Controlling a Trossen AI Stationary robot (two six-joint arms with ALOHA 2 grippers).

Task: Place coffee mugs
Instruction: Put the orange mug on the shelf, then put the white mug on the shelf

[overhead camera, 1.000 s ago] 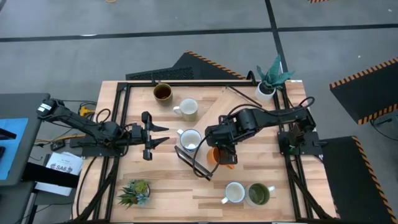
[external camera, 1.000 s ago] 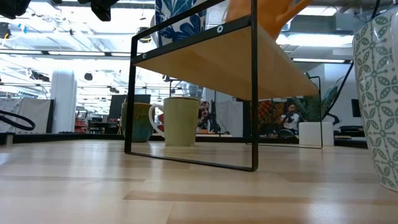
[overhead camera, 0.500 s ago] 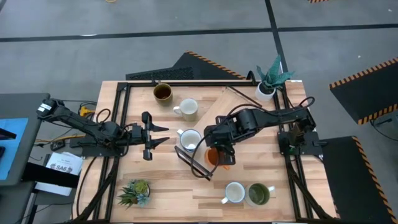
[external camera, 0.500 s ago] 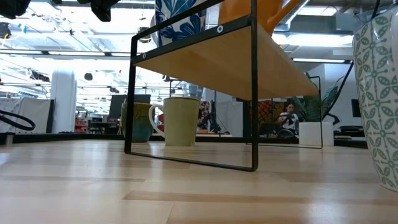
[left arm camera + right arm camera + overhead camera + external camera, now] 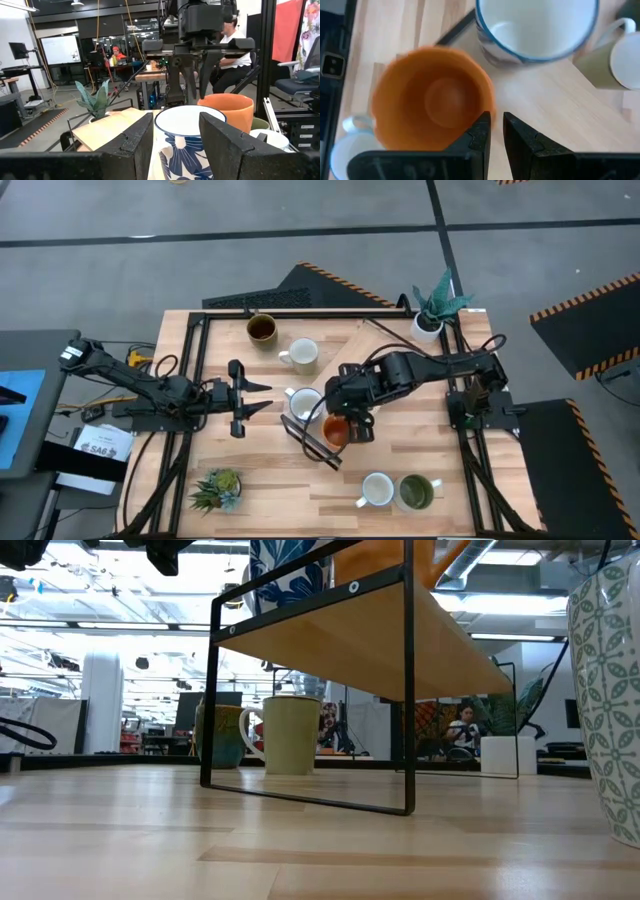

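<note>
R end effector (image 5: 343, 423) over orange mug (image 5: 335, 430) beside white mug (image 5: 304, 404); L arm idle at table's left.

orange mug (image 5: 432, 97) motion-blurred, blue-rimmed mug (image 5: 536, 29) cut off at edge, right gripper (image 5: 350, 420) hiding orange mug's rim

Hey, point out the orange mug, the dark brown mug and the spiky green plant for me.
orange mug (image 5: 335, 430): high view, on its open inside.
dark brown mug (image 5: 261, 329): high view, on its dark inside.
spiky green plant (image 5: 218, 488): high view, on the middle of its leaves.
</note>
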